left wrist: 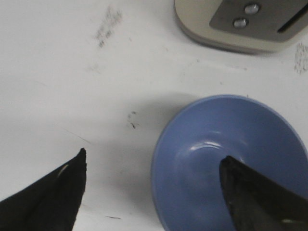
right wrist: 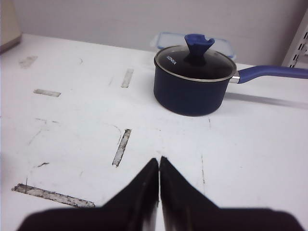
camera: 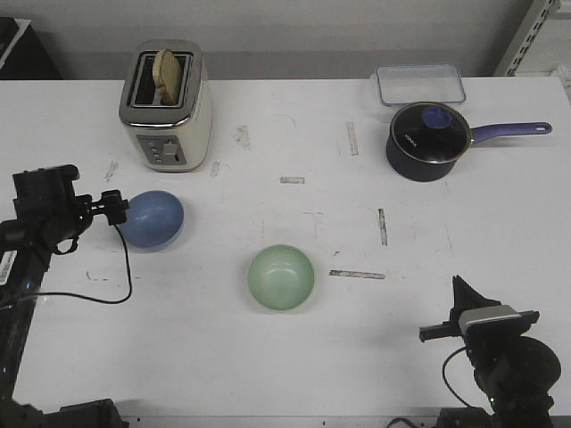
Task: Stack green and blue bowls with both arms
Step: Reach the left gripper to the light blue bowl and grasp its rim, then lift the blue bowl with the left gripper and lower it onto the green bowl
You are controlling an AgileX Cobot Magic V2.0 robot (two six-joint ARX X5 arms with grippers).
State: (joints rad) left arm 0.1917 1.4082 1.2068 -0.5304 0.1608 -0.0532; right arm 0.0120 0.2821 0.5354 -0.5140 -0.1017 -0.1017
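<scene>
Upright, empty blue bowl (camera: pixel 152 219).

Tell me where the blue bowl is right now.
In the front view the blue bowl sits on the table's left side, just in front of the toaster and left of the green bowl. The open left gripper is above its rim.

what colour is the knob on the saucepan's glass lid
Purple-blue knob, matching the saucepan's handle; clearest in the right wrist view.

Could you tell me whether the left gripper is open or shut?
Open: the left gripper has its fingers spread, one above the blue bowl.
</scene>
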